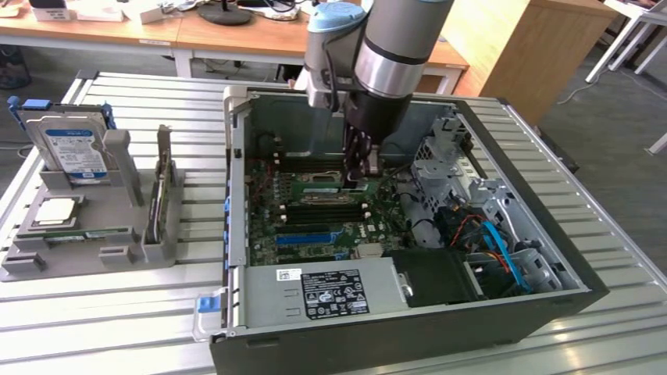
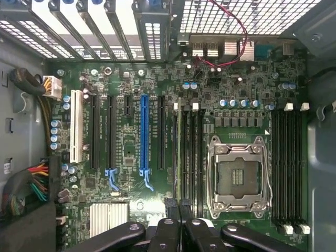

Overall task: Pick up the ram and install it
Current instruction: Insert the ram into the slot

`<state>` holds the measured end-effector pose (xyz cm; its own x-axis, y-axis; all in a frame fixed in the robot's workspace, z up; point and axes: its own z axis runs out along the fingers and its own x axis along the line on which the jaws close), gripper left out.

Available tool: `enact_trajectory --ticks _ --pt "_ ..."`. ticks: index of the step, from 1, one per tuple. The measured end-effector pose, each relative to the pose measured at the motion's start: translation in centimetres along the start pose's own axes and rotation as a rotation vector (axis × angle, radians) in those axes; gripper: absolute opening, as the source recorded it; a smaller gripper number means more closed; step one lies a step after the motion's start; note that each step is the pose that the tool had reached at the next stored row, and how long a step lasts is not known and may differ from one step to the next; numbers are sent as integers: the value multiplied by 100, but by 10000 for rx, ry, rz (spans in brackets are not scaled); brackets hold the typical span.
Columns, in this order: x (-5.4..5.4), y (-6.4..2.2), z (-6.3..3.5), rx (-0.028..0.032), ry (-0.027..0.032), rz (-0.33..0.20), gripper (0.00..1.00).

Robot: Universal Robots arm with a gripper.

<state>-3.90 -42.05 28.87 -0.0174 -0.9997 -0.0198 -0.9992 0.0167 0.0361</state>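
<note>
The ram (image 2: 178,157) is a thin green stick held on edge in my gripper above the motherboard, beside the CPU socket (image 2: 239,176). My gripper (image 2: 178,207) is shut, its black fingertips (image 2: 169,203) closed on the near end of the ram. In the exterior view the arm reaches straight down into the open computer case (image 1: 521,234), with the gripper (image 1: 358,180) low over the motherboard by the socket.
Empty black memory slots (image 2: 289,168) lie on the far side of the socket. A power supply (image 1: 323,293) and cables (image 1: 490,242) fill the case's near end. On the exterior view's left, a grey fixture (image 1: 125,250) holds a hard drive (image 1: 68,148) and a card (image 1: 162,195).
</note>
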Motion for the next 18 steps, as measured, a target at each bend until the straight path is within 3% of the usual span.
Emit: enact_trajectory --ticks 18 --pt "3 -6 155 0 -1 0 12"
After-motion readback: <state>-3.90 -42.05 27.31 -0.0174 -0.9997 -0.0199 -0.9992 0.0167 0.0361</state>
